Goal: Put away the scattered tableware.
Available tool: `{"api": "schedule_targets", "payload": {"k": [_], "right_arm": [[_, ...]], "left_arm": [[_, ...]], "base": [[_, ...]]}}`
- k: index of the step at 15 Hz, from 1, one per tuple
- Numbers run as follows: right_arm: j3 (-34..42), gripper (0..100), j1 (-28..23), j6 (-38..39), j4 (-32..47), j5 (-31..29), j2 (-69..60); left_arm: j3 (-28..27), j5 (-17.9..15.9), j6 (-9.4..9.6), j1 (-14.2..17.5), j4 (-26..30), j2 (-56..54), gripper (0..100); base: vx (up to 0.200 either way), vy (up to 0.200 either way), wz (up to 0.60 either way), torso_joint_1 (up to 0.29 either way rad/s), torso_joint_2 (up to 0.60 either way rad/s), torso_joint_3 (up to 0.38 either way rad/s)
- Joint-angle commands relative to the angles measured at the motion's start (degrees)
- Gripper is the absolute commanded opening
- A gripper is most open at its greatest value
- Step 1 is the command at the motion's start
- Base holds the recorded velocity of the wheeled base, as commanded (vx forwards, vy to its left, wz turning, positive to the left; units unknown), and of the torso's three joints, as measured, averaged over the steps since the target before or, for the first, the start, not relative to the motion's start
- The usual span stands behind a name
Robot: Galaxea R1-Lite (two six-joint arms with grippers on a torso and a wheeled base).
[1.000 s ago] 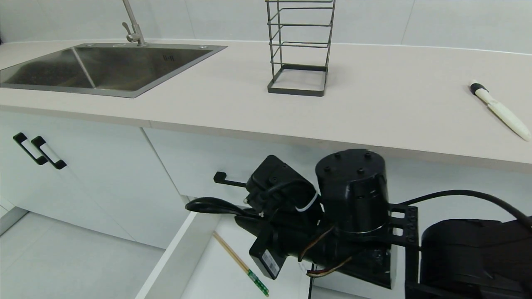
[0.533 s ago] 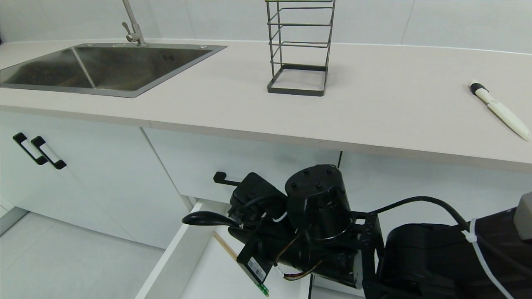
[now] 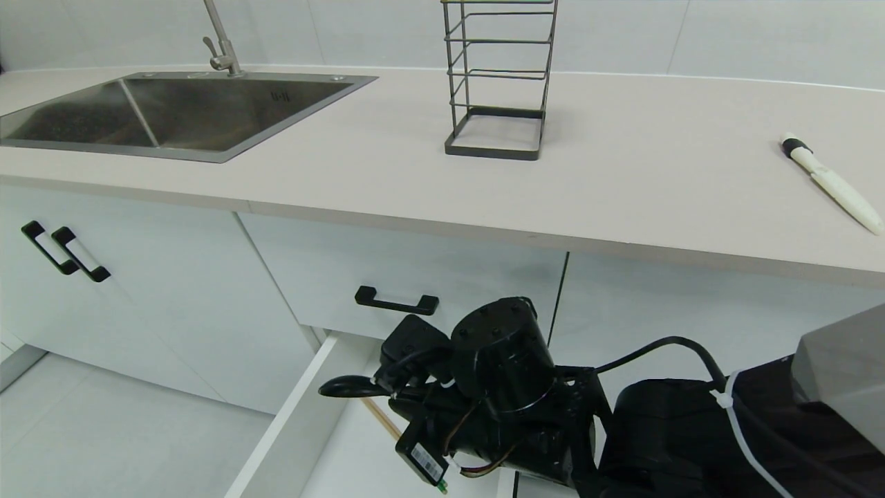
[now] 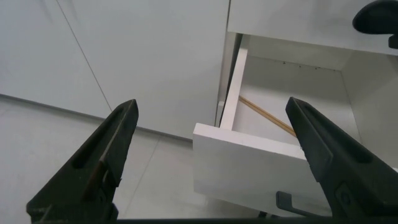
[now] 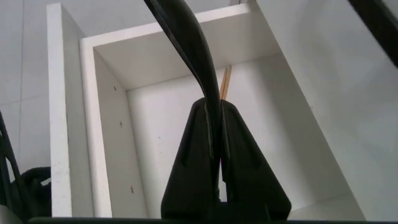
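Note:
A black spoon (image 3: 349, 386) hangs level just above the open white drawer (image 3: 297, 422), and my right gripper (image 3: 395, 393) is shut on its handle. In the right wrist view the spoon's handle (image 5: 186, 37) runs out from the closed fingers (image 5: 199, 143) over the drawer's floor (image 5: 174, 162). A pair of wooden chopsticks (image 3: 382, 420) lies inside the drawer, also seen under the spoon (image 5: 225, 79). My left gripper (image 4: 210, 107) is open and empty, low beside the drawer's outer corner (image 4: 242, 165), with the chopsticks (image 4: 267, 117) visible inside.
On the counter lie a white-handled utensil with a black band (image 3: 830, 181) at the far right, a wire rack (image 3: 498, 83) in the middle and a steel sink (image 3: 173, 111) at the left. A closed drawer's black handle (image 3: 396, 302) sits above the open one.
My right arm has dropped and drawn back, bringing the spoon lower over the open drawer. The upper drawer's handle has come into sight behind it.

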Motion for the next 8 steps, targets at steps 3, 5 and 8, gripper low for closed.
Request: {"api": "schedule_targets", "payload": {"k": [3,5,8], "right_arm": [[-0.3,0,0.0,-0.1,0.0,-0.3,2.2],[-0.3,0,0.0,0.0,0.0,-1.1,2.8],[-3.8,0,0.1,0.0,-0.7,-2.4,6.4]], "left_arm": [[0.0,0.0,-0.02,0.0,0.0,0.0,100],[0.0,0.0,-0.02,0.0,0.0,0.0,100],[0.0,0.0,-0.02,0.1,0.0,0.0,100]], "base": [[0.000,0.000,0.00,0.000,0.00,0.000],[0.000,0.000,0.00,0.000,0.00,0.000],[0.000,0.000,0.00,0.000,0.00,0.000]]}}
